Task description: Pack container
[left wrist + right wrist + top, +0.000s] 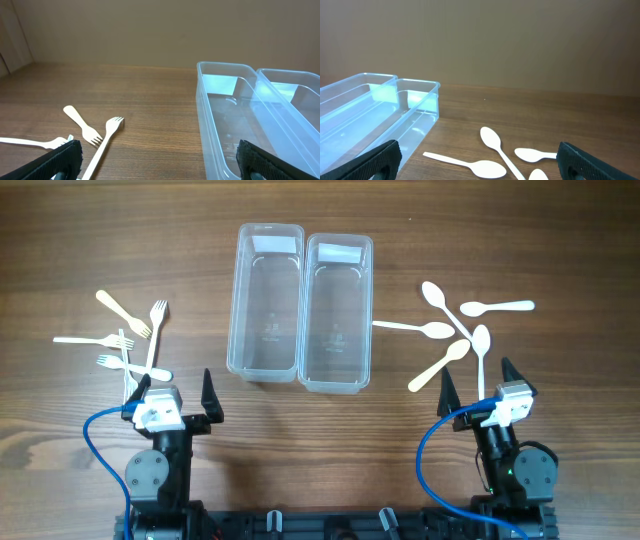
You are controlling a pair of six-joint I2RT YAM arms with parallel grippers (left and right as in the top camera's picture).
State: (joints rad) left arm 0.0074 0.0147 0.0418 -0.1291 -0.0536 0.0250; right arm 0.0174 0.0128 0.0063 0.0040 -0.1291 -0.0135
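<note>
White spoons (pixel 491 138) beside clear containers (pixel 418 82)

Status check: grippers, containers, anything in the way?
Left gripper and right gripper open, holding nothing. Left container, right container side by side, empty. Forks and spoons loose on table. Nothing blocking.

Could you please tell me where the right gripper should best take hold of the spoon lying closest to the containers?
Take the spoon by mid-handle, right gripper coming straight down, jaws astride it. It lies flat; the thin handle is clear, pointing at the container, while its bowl crowds the other spoons.
</note>
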